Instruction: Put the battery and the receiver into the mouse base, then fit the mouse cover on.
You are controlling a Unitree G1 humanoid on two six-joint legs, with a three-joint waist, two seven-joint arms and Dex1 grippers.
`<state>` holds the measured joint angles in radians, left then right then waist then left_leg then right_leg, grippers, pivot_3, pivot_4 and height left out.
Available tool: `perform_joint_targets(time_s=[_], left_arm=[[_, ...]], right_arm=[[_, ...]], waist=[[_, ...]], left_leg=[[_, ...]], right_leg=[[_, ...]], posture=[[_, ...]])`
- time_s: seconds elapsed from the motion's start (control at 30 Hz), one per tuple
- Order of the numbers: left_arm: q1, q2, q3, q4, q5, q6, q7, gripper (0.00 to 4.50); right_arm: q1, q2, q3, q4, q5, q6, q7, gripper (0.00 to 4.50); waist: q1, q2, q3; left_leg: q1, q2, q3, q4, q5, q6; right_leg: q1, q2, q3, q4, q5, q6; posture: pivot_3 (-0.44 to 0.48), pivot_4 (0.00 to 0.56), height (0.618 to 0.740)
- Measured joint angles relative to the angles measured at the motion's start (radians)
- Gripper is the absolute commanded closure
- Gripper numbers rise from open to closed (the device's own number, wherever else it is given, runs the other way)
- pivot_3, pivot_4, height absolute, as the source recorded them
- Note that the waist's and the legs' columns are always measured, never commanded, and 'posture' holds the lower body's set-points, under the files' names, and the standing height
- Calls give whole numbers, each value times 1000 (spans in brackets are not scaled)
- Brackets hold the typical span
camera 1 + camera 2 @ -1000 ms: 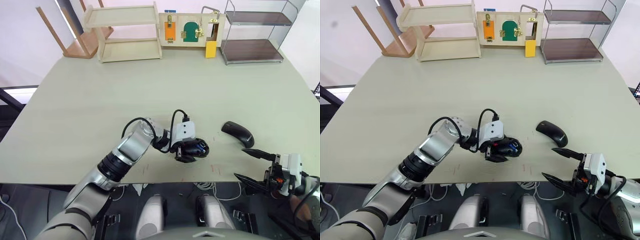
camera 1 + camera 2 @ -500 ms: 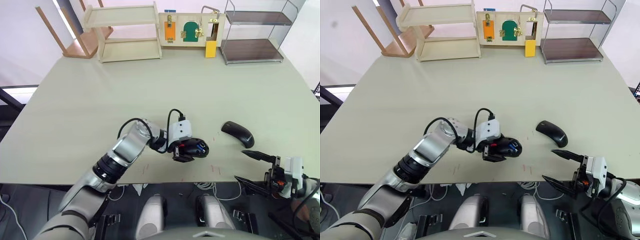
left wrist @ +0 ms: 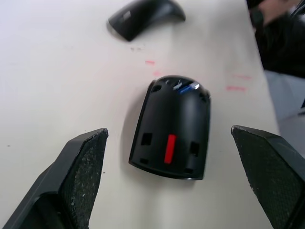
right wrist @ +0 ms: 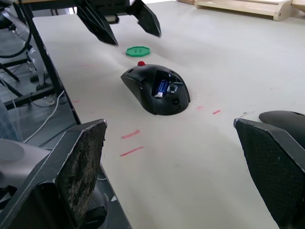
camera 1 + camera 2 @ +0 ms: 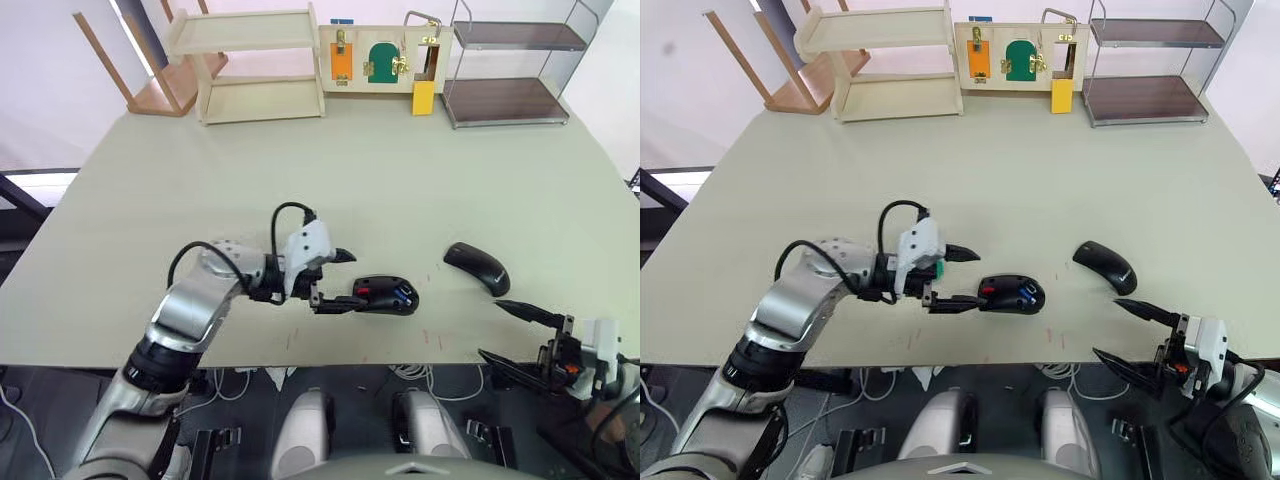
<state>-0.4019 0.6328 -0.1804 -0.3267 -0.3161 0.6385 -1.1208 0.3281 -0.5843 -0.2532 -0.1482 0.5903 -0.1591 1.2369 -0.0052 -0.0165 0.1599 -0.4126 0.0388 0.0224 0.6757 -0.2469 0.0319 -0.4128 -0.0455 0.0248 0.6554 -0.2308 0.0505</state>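
Observation:
The mouse base point(image 5: 385, 296), black with a red part, lies near the table's front edge. The blue battery point(image 4: 162, 87) sits in its open top compartment. I cannot make out the receiver. My left gripper point(image 5: 350, 280) is open just left of the base, fingertips apart and not touching it. The glossy black mouse cover point(image 5: 477, 267) rests on the table to the right of the base. My right gripper point(image 5: 492, 328) hangs open over the front edge, below the cover, holding nothing.
A green octagonal disc point(image 4: 137, 51) lies on the table between the left gripper and the base. At the back stand a wooden shelf point(image 5: 255, 60), a latch board point(image 5: 385, 60) and a wire rack point(image 5: 510, 70). Red marks point(image 5: 430, 338) dot the front edge.
My left gripper has risen from the mouse base and pulled back to the left, still open. The base stays put. The right gripper has barely moved.

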Motion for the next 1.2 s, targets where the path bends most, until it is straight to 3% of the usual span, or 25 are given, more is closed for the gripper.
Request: perform_joint_targets(time_s=[0.3, 0.53, 1.2], left_arm=[[179, 37, 136, -87, -98, -82, 11, 78], [312, 71, 221, -84, -153, -204, -33, 78], [356, 144, 295, -35, -261, -263, -130, 78]], right_arm=[[-87, -69, -36, 50, 10, 102, -36, 0], [-186, -133, -38, 90, -52, 218, -159, 0], [-355, -210, 42, 197, -190, 462, -243, 0]], waist=[[5, 1, 0], [3, 1, 1], [-2, 1, 1]], left_leg=[[1, 0, 1, 0, 0, 0], [0, 0, 4, 0, 0, 0], [0, 0, 6, 0, 0, 0]], right_leg=[[0, 0, 1, 0, 0, 0], [0, -1, 1, -1, 0, -1], [-1, -1, 1, -1, 0, 0]], posture=[[0, 150, 740], [0, 150, 740], [0, 150, 740]])
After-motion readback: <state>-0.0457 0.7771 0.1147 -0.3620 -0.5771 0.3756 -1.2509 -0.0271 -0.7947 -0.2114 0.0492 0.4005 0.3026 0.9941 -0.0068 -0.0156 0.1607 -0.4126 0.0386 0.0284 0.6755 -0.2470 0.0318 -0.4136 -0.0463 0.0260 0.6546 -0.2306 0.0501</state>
